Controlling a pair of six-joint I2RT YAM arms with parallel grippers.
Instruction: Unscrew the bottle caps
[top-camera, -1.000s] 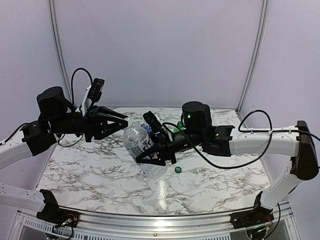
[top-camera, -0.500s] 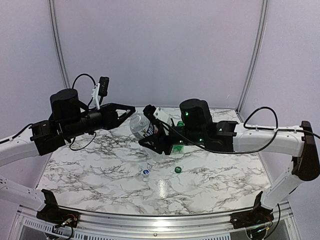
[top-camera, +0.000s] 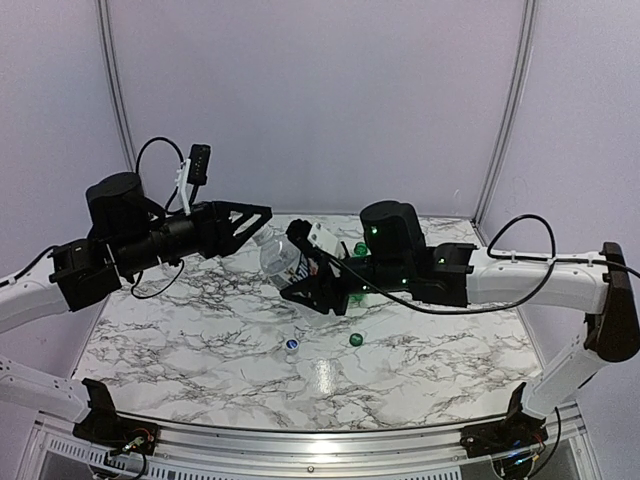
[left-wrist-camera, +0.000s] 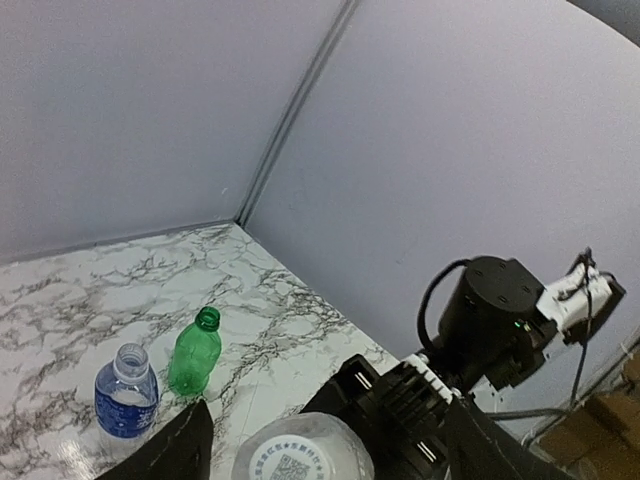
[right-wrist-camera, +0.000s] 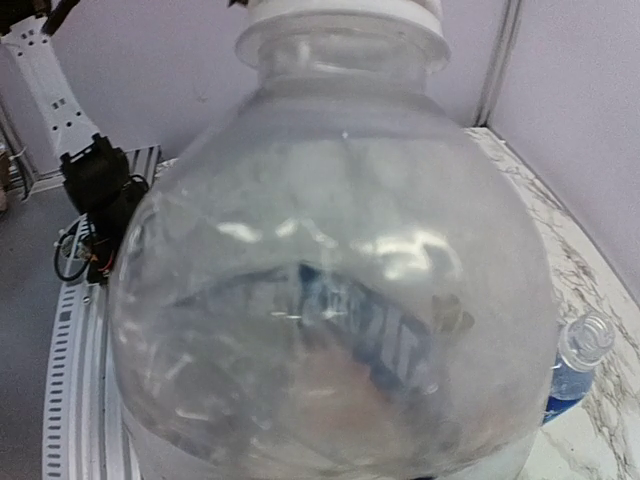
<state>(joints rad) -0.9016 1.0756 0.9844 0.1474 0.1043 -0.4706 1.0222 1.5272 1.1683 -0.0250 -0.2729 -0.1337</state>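
Note:
My right gripper (top-camera: 312, 288) is shut on the clear white-label bottle (top-camera: 282, 256), holding it tilted above the table; the bottle (right-wrist-camera: 330, 300) fills the right wrist view and hides the fingers. Its whitish cap (left-wrist-camera: 299, 456) is still on the neck and points at my left gripper (top-camera: 262, 224). That gripper is open, a finger (left-wrist-camera: 186, 452) on each side of the cap without touching it. A blue cap (top-camera: 291, 344) and a green cap (top-camera: 355, 340) lie loose on the table. The green bottle (left-wrist-camera: 195, 352) and the blue-label bottle (left-wrist-camera: 127, 392) stand uncapped.
The marble table (top-camera: 180, 340) is walled by pale panels at the back and sides. The green bottle (top-camera: 358, 248) stands just behind my right arm near the back. A metal rail runs along the near edge (top-camera: 300, 440).
My right arm kept the clear bottle off the table. My left gripper moved right to the cap end, and its jaws went from shut to open.

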